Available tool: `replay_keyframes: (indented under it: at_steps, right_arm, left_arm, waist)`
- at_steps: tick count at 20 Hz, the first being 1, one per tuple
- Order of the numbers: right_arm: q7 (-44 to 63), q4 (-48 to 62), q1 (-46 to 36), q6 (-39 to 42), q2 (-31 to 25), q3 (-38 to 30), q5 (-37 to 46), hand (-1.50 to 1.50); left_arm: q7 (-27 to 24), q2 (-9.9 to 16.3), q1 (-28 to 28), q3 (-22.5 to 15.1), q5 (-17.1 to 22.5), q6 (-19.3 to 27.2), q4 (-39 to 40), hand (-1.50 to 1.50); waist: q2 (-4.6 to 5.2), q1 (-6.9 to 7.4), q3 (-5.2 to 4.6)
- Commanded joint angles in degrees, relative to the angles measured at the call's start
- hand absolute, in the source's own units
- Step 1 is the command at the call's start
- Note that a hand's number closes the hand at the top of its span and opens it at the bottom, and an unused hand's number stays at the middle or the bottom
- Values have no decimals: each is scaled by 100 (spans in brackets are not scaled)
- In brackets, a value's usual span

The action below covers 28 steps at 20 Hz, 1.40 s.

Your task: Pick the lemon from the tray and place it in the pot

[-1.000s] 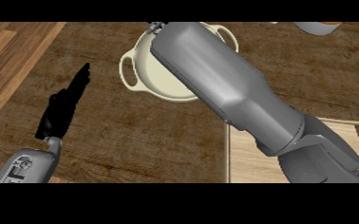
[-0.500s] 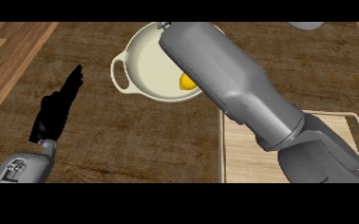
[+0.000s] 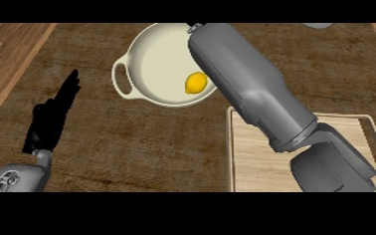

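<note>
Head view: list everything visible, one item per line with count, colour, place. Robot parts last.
Yellow lemon: 1, yellow, lying inside the pot, right of its middle, beside the right forearm.
Cream round pot with a side handle: 1, cream, upper centre of the counter, handle towards the view's left; its right part is hidden by the forearm.
Light wooden tray: 1, pale wood, lower right, partly covered by the right arm.
Dark wooden counter: 1, dark brown; a lighter wood strip runs along the upper left edge.
Grey object: 1, cut off at the top right edge; cannot tell what it is.
Left hand: 1, black, lower left, fingers straight, resting.
Right forearm: 1, grey, reaching over the pot; its hand is out of view.
</note>
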Motion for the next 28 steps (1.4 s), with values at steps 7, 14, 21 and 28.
replay_keyframes:
  at_steps: [7,14,21,28]
  right_arm:
    - [-9,573,368,-1474,58,-876,-503,-150]
    - [-712,730,446,-2240,59,-1193,-678,-150]
    - [-1188,60,478,-4021,59,-1182,-558,-150]
    - [-1561,-273,676,-4616,58,-1364,-1327,-150]
  left_arm:
    - [-91,11,140,50,3,-36,-110,0]
    - [-72,38,13,181,90,-113,-15,0]
    - [-10,2,143,157,104,-136,-58,0]
    - [-74,-78,78,146,5,-95,80,0]
  waist:
    - [57,-60,20]
    - [109,-24,14]
    - [27,-94,23]
    - [8,-39,16]
